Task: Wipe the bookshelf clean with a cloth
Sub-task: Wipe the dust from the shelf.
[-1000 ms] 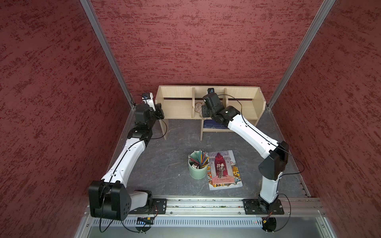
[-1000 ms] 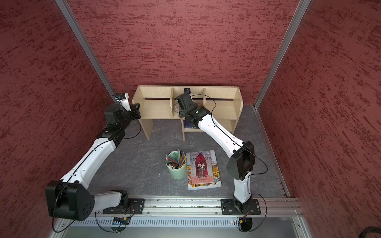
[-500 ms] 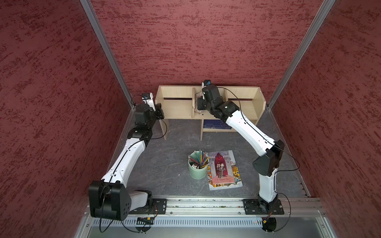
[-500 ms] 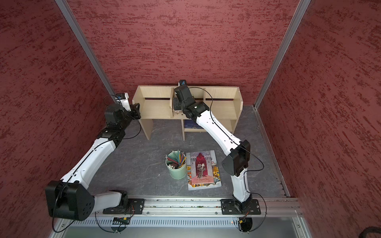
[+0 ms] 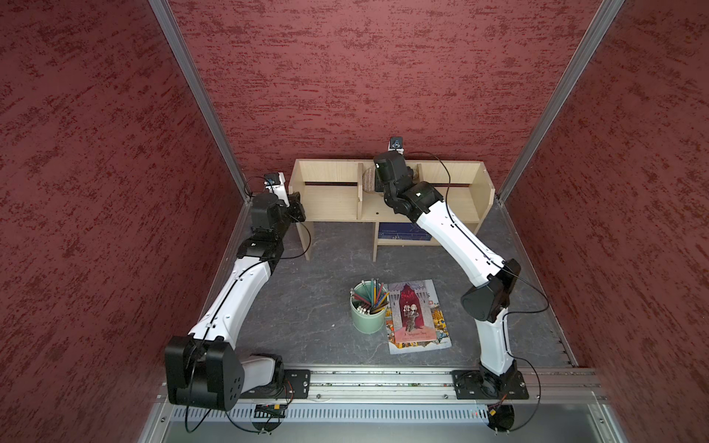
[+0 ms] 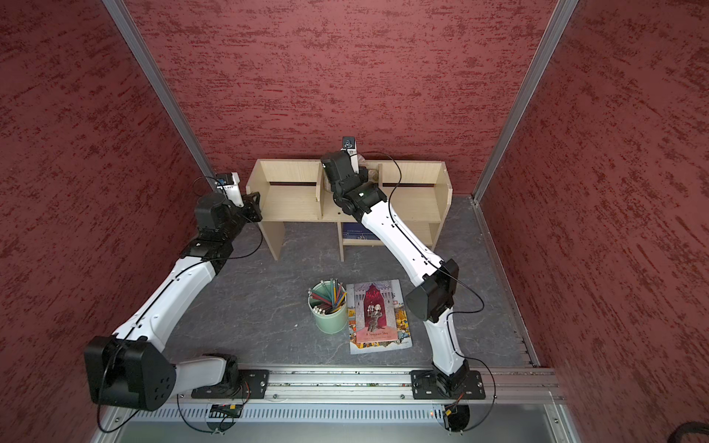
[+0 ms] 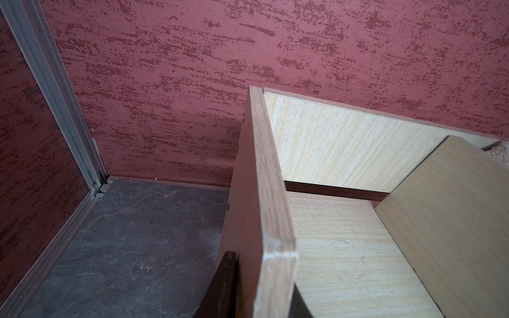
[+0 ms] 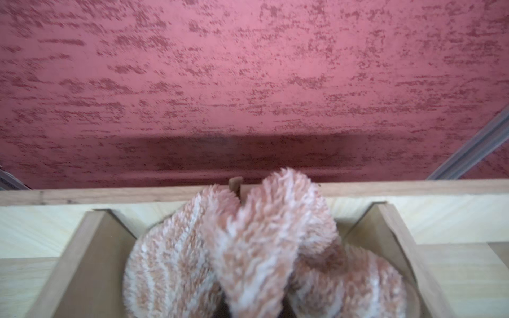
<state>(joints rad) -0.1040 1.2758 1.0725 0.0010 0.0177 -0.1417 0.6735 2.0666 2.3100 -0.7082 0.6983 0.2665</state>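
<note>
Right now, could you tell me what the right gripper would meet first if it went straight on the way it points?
Probably the bookshelf back panel, in the middle compartment. The cloth bunched in the right gripper would touch it first. Depth is unclear.

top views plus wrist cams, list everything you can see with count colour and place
bookshelf: 1, light wood, against the back wall
cloth: 1, beige-brown with pale stripes, middle compartment
blue item: 1, dark blue, lower shelf; cannot tell what it is
cup: 1, green, on the floor in front of the bookshelf
pencils: many, mixed colours, in the cup
book: 1, colourful, flat on the floor beside the cup
floor: 1, grey
walls: 3, red
rail: 1, silver, front edge
left arm: 1, white-black, at the bookshelf's left end
right arm: 1, white-black, over the middle compartment
left pincer: 1, black, shut on the left side panel
right pincer: 1, shut on the cloth, mostly hidden
</note>
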